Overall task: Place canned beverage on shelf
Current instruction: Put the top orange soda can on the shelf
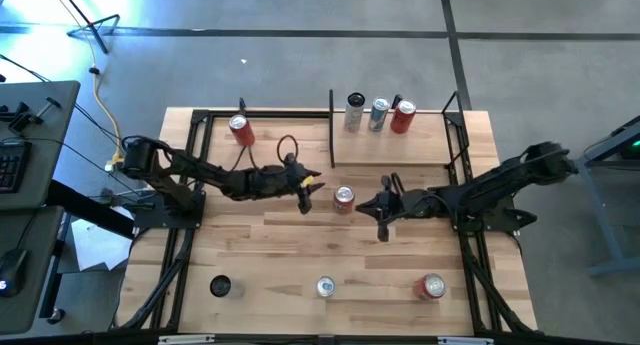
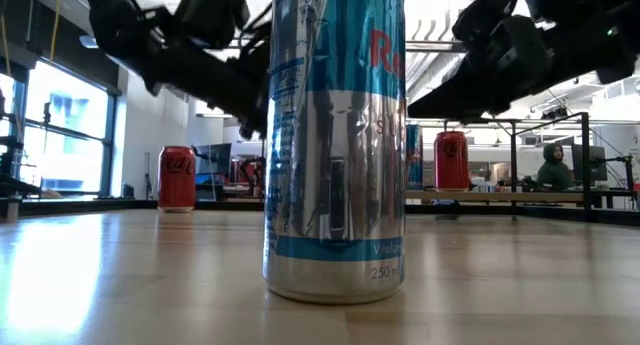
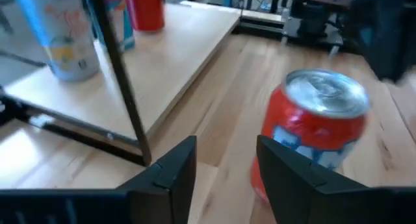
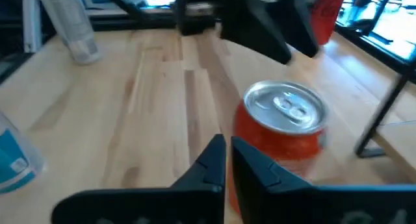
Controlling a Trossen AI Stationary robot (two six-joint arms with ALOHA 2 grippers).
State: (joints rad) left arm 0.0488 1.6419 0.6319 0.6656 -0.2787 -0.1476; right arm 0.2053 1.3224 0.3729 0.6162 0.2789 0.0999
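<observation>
Tabletop [image 1: 300,245]: pale butcher-block planks, visible grain, black metal frame along the side edges. Shelf [image 1: 425,145]: smaller smooth light-wood board at the far edge toward the right corner, thin black posts at its edges; three cylindrical cans stand in a row near its far edge – white one [image 1: 355,112], silver-blue one [image 1: 379,114], red one [image 1: 403,116]. Left arm, dark and jointed, reaches from the left edge to mid-table; left gripper [image 1: 312,189] has its flat dark fingers [image 3: 170,175] apart, nothing between them, just beside the can. Right arm comes in from the right edge; right gripper [image 1: 372,209] has its fingers [image 4: 209,162] pressed together, empty, tips just short of the same can. Target: red-orange can [image 1: 344,199], silver lid with pull tab, upright on the bare planks mid-table, between both grippers, just in front of the shelf's near edge, not on it. Other cans on the tabletop: red one [image 1: 241,130] near the far left corner; along the near edge a white one with a dark top [image 1: 220,285], a tall glossy silver-blue one [image 1: 325,287], a red one [image 1: 432,286].
</observation>
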